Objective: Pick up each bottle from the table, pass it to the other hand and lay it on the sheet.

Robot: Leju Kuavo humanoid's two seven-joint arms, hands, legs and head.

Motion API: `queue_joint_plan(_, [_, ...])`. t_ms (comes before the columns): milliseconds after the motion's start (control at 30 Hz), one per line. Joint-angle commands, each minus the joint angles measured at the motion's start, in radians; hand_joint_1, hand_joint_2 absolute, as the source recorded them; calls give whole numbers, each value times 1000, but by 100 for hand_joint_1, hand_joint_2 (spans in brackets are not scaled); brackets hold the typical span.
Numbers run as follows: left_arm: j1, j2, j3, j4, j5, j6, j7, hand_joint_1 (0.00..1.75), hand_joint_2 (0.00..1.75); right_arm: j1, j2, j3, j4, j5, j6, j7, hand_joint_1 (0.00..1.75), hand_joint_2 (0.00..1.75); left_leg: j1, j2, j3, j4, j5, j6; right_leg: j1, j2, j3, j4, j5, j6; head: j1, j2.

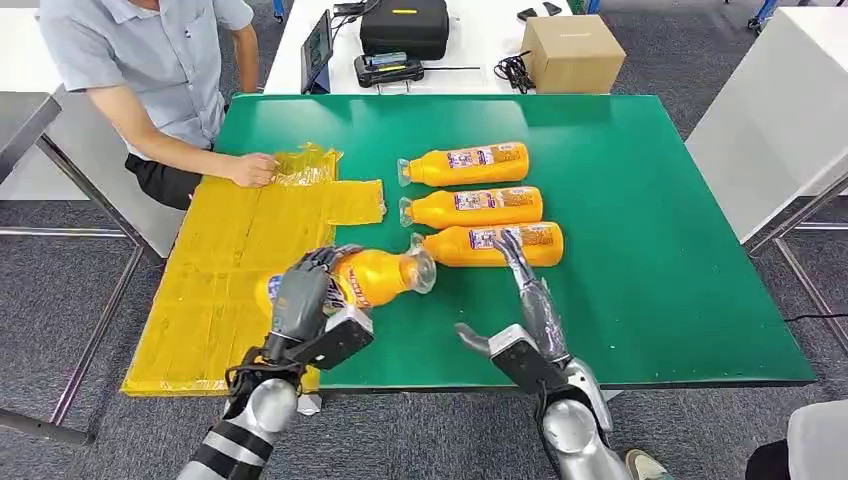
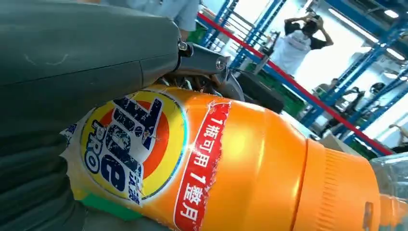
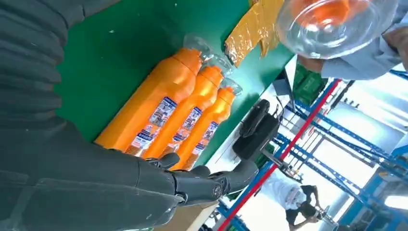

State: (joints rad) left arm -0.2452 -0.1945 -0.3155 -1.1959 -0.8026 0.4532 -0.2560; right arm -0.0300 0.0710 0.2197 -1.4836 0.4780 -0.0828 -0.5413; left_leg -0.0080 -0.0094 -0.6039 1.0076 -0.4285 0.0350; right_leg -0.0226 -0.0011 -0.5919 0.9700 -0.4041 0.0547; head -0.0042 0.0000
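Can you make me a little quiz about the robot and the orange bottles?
1. True or false: the left hand holds an orange bottle.
2. How many bottles lie on the green table, not held? A) two B) three C) five
3. Fill in: the person's hand rests on the yellow ____.

Key: 1 true; 2 B, the three bottles side by side; 3 sheet. The right hand holds nothing.

A person [image 1: 160,60] in a grey shirt sits beside the green desk [image 1: 640,290]; behind it stand a cardboard box [image 1: 572,52], a black case [image 1: 405,25] and a tablet [image 1: 318,48].
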Motion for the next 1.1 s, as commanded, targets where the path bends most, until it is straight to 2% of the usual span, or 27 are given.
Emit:
queue_joint_plan(33, [-81, 30, 84, 101, 36, -17, -10, 175, 175, 4, 27, -50, -1, -20, 10, 0, 0, 175, 1, 0, 2, 0, -1, -2, 1, 0, 3, 0, -1, -2, 0, 0])
queue_joint_plan(133, [-119, 65, 104, 181, -83, 7, 41, 175, 175, 14, 30, -57, -21, -25, 9, -2, 0, 175, 1, 0, 3, 0, -1, -2, 1, 0, 3, 0, -1, -2, 0, 0])
queue_joint_plan(300, [-125, 103, 85, 312, -254, -10, 36, 175, 175, 45, 32, -67, -68, -38, 8, -4, 0, 175, 0, 1, 5, -2, -1, -2, 1, 1, 4, -1, -1, -2, 0, 0])
queue_joint_plan(400, [-161, 110, 48, 438, -293, -36, 17, 175, 175, 12, 20, -46, -20, -37, 20, 1, 0, 175, 2, 1, 7, -1, -2, -3, 2, 1, 7, -2, -2, -3, 0, 0])
queue_joint_plan(467, [-189, 119, 25, 500, -319, -41, 15, 175, 175, -13, 19, -26, 4, -32, 24, -2, 0, 175, 1, 1, 4, -1, -1, -1, 1, 1, 3, -1, -1, -2, 0, 0])
queue_joint_plan(767, [-199, 116, 25, 514, -315, -37, 10, 175, 175, -16, 17, -20, 8, -30, 23, -2, 0, 175, 2, 3, 6, 0, -2, -3, 2, 2, 6, -1, -1, -3, 0, 0])
queue_joint_plan(833, [-223, 141, -21, 554, -386, -74, 53, 175, 175, -24, 13, -2, 11, 4, -3, -9, 0, 175, 1, 2, 4, 0, -1, -2, 1, 2, 4, -1, 0, -2, 0, 0])
queue_joint_plan(1100, [-276, 176, -28, 641, -423, -92, 73, 175, 175, -30, 24, 16, 29, 0, -32, -7, 0, 175, 2, 3, 6, -1, 0, -4, 2, 3, 6, -1, 0, -3, 0, 0])
